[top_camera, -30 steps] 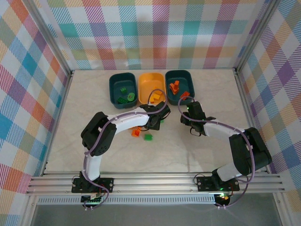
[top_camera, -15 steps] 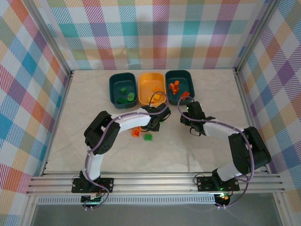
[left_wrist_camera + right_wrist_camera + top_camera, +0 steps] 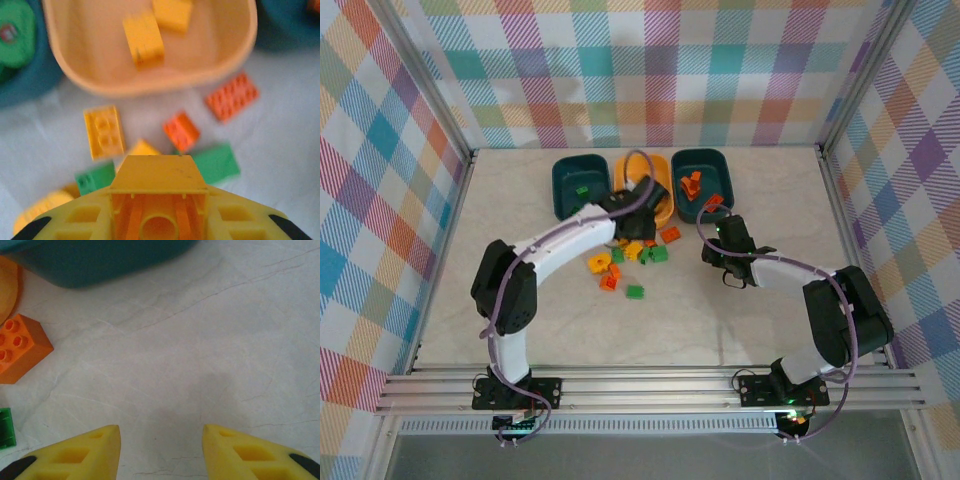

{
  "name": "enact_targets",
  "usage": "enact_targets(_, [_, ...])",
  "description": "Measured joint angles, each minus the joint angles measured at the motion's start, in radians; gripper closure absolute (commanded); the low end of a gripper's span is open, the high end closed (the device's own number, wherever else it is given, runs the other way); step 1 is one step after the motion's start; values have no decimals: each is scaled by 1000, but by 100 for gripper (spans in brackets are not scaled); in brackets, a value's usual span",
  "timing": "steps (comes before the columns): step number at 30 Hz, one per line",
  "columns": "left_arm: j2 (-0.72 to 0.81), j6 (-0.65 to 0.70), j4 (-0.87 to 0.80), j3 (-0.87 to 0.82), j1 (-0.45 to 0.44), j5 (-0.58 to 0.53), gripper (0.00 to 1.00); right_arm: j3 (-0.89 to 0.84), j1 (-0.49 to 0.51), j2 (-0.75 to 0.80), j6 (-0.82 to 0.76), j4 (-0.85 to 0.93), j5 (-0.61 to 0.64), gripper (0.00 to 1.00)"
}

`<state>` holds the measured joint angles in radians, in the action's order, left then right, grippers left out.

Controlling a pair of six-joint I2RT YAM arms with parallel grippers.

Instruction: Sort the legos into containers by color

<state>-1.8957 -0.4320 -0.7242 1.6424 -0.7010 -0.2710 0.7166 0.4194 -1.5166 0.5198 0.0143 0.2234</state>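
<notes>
Handling: bricks (image 3: 632,250) light, rigid, slick; best pinched across flat side walls. One yellow brick (image 3: 157,175) clamped in left gripper (image 3: 157,215), above loose ones, just near of yellow tub (image 3: 75,45). Empty right gripper (image 3: 160,432): fingers (image 3: 85,450) apart.

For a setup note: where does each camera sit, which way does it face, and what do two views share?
Top external: above and behind the bases, looking down on the table; left arm and right arm show whole.
Left wrist: on the left arm's wrist, facing forward and down at the yellow-orange tub; left gripper shut on a yellow lego.
Right wrist: low over the table, facing the right teal tub; right gripper open.
Shared: top external and left wrist both show the yellow-orange tub.
</notes>
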Motion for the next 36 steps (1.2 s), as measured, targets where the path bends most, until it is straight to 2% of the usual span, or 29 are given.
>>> enact_targets(3, [-97, 23, 11, 162, 98, 48, 84, 0, 0, -3, 0, -8, -26, 51])
enact_targets(6, [-243, 45, 4, 358, 157, 92, 84, 0, 0, -3, -3, -23, -50, 49])
enact_targets(9, [-393, 60, -24, 541, 177, 143, 82, 0, 0, -3, -3, -28, -64, 48])
enact_targets(14, [-559, 76, -84, 705, 181, 211, 77, 1, 0, -3, -3, -30, -76, 46])
enact_targets(16, [-583, 81, -99, 718, 181, 225, 72, 1, 0, -3, -4, -30, -76, 46])
enact_targets(20, [-587, 85, -128, 719, 181, 238, 50, 1, 0, -3, -4, -30, -79, 44])
enact_targets(24, [-584, 93, -139, 721, 181, 249, 34, 2, 3, -3, -6, -30, -79, 44])
enact_targets(26, [-560, 99, -131, 688, 181, 256, 30, 2, 14, -3, -11, -30, -71, 43])
enact_targets(29, [-444, 103, -92, 533, 181, 264, 23, 2, 61, 12, -34, -30, -52, 40])
enact_targets(33, [-151, 71, 39, 186, 181, 259, 0, 20, 135, 15, -65, -29, -49, 38])
enact_targets(36, [124, 34, 150, -93, 186, 229, 0, 82, 204, -30, -82, -14, -44, 35])
